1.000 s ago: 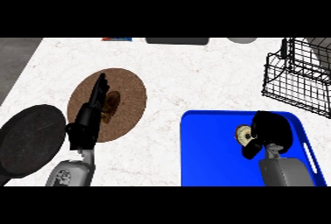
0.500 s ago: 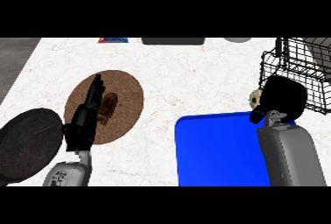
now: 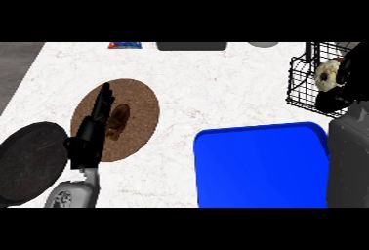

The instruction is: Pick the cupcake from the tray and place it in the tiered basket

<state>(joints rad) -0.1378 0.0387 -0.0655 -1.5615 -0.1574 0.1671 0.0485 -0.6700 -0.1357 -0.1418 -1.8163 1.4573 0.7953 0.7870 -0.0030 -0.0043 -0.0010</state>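
The right hand (image 3: 344, 83) is curled round the cupcake (image 3: 329, 74) and holds it up against the wire tiered basket (image 3: 302, 83) at the far right of the bench (image 3: 216, 97), well off the blue tray (image 3: 259, 166). That looks like the carry finishing and the placing step in hand: next it needs to get the cupcake over a tier, lower it and let go. The left hand (image 3: 90, 136) rests with straight fingers over the brown plate (image 3: 140, 117).

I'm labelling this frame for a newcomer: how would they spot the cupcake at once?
Find the black wire tiered basket at the counter's far right edge. The cupcake is held against it by the right robot hand. It is the only pale, round thing there, cream among dark wires and black fingers.
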